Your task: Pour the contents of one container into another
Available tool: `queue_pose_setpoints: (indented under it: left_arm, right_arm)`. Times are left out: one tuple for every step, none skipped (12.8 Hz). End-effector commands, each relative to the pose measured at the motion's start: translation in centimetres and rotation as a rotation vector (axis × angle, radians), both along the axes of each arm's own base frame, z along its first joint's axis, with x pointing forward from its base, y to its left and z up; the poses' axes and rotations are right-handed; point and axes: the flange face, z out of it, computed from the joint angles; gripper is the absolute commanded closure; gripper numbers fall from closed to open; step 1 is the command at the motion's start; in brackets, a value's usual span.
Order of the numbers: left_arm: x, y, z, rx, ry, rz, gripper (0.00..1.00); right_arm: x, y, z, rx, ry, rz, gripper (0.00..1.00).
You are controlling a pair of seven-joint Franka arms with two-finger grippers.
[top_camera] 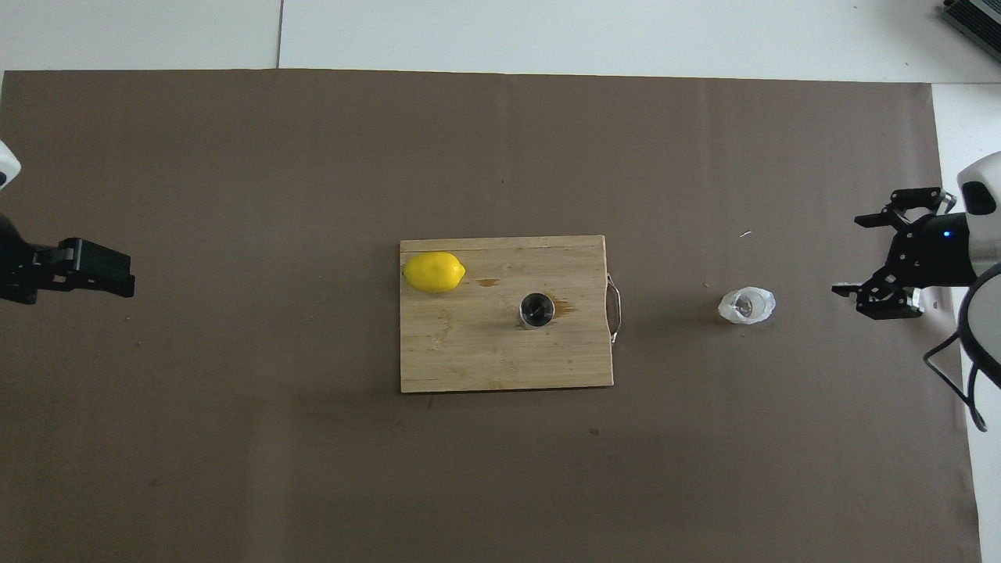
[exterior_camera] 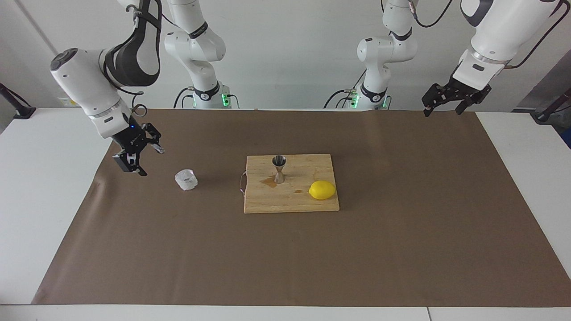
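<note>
Stood upright on the brown paper: crinkly plastic cup (exterior_camera: 186, 179) (toward the right arm's end from the cutting board (exterior_camera: 290, 200)). Hovered near the cup, fingers spread: right gripper (exterior_camera: 143, 157). Waited raised, also spread: left gripper (exterior_camera: 444, 106).

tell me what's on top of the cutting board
On the cutting board stand a metal jigger, upright, and a lemon, apart from each other. Brownish stains lie beside the jigger. Whatever is under it is hidden.
</note>
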Motion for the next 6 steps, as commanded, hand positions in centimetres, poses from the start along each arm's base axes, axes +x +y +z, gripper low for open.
queue_pose_setpoints:
  left_arm:
    - [-0.8,0.1,0.2,-0.002,0.004,0.001,0.00]
    - [-0.8,0.1,0.2,-0.002,0.004,0.001,0.00]
    - [-0.8,0.1,0.2,-0.001,0.004,0.001,0.00]
    - [-0.8,0.1,0.2,-0.002,0.004,0.001,0.00]
    - [-0.8,0.1,0.2,-0.002,0.004,0.001,0.00]
    - [-0.8,0.1,0.2,-0.002,0.004,0.001,0.00]
  right_arm:
    - [1.2,4.7,4.9,-0.099,0.093,-0.334,0.00]
    - [1.4,6.4,6.5,-0.114,0.081,-0.465,0.00]
    - [1.7,8.1,8.1,-0.134,0.054,-0.575,0.00]
    - [1.7,9.4,9.2,-0.132,0.048,-0.684,0.00]
    - [1.4,9.6,10.2,-0.114,0.067,-0.821,0.00]
    - [1.0,9.9,11.3,-0.101,0.091,-0.953,0.00]
